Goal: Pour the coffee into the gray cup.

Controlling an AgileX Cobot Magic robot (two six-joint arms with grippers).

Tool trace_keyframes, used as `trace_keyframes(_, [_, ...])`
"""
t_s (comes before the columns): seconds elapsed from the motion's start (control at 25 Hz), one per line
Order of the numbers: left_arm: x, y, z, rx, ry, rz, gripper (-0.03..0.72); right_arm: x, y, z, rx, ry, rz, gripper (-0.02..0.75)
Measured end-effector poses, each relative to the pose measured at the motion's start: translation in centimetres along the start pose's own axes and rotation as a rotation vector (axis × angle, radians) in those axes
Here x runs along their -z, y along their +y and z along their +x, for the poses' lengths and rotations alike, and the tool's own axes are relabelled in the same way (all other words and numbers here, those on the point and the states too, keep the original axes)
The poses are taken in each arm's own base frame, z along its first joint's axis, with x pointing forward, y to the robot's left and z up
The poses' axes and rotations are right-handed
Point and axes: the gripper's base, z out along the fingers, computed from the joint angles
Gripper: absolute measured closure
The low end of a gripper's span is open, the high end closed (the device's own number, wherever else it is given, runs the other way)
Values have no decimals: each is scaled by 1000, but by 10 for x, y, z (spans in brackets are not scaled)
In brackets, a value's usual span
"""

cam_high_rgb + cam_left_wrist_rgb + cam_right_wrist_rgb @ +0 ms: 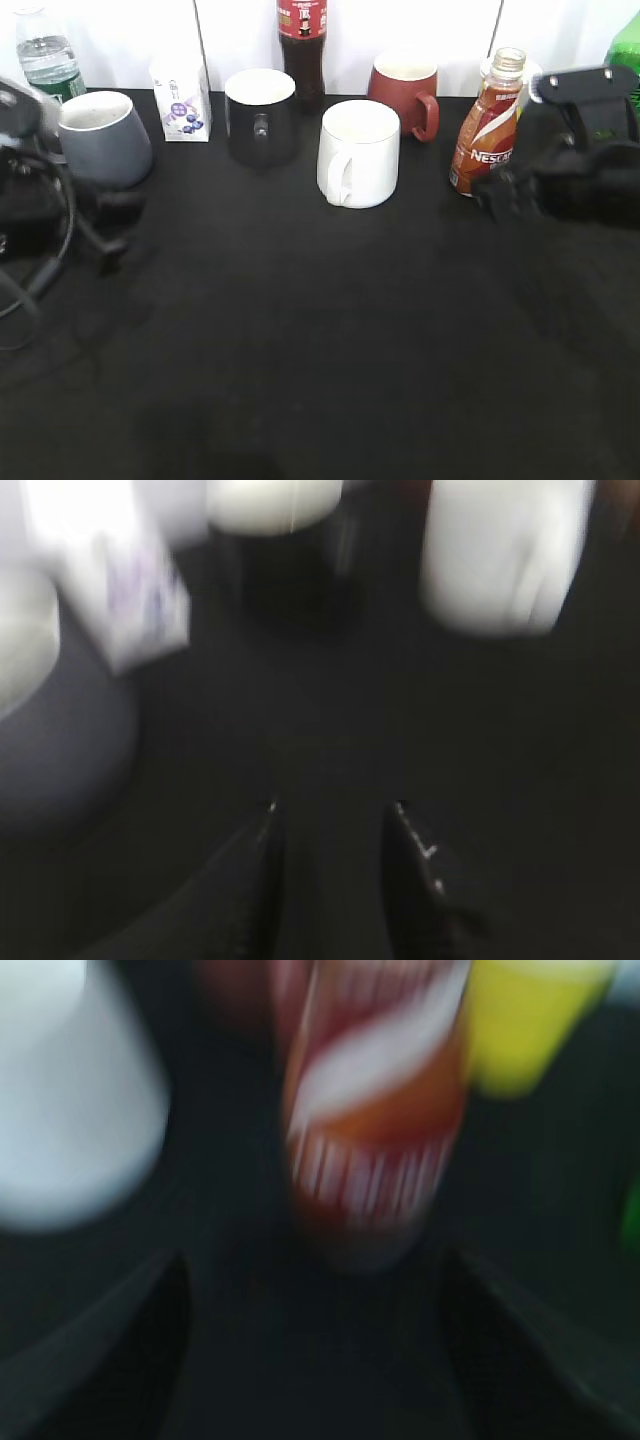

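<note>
A white mug (358,152), black mug (260,116) and red mug (406,94) stand between the gray cup (104,137) at far left and the coffee (486,125) at right on the counter (330,340); the right pincer (315,1345) sits low, spread wide before the bottle; the left pincer (330,870), parted and empty, hovers beside the gray cup.

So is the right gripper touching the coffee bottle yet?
Apart. In the right wrist view the coffee bottle stands ahead of the open right gripper, with dark table visible between its base and the fingers.
</note>
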Motion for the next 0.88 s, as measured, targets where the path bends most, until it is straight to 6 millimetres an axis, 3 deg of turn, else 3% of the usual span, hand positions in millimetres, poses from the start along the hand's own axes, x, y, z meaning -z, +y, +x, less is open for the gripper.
trace_keyframes(0.12, [4, 3, 7, 90, 253, -12, 431, 26, 3, 5, -6, 208, -42, 140])
trace_keyframes(0.24, [14, 4, 4, 147, 491, -1, 430, 54, 9, -7, -38, 418, -97, 141])
trace_keyframes(0.4, [35, 3, -18, 219, 732, 42, 421, 76, 12, -29, -42, 562, -124, 141])
trace_keyframes(0.48, [51, 3, -26, 245, 789, 45, 421, 81, 12, -25, -29, 647, -127, 142])
trace_keyframes(0.6, [91, 3, -33, 250, 734, 42, 376, 96, 12, -16, -44, 795, -124, 142])
trace_keyframes(0.68, [129, 3, -36, 249, 633, 35, 293, 124, 10, -22, -72, 755, -102, 142])
trace_keyframes(0.8, [198, 2, -33, 241, 356, 12, 260, 193, 5, -35, -116, 519, -70, 142])
trace_keyframes(0.88, [236, 0, -23, 238, 198, 2, 259, 245, -3, -29, -117, 376, -17, 142])
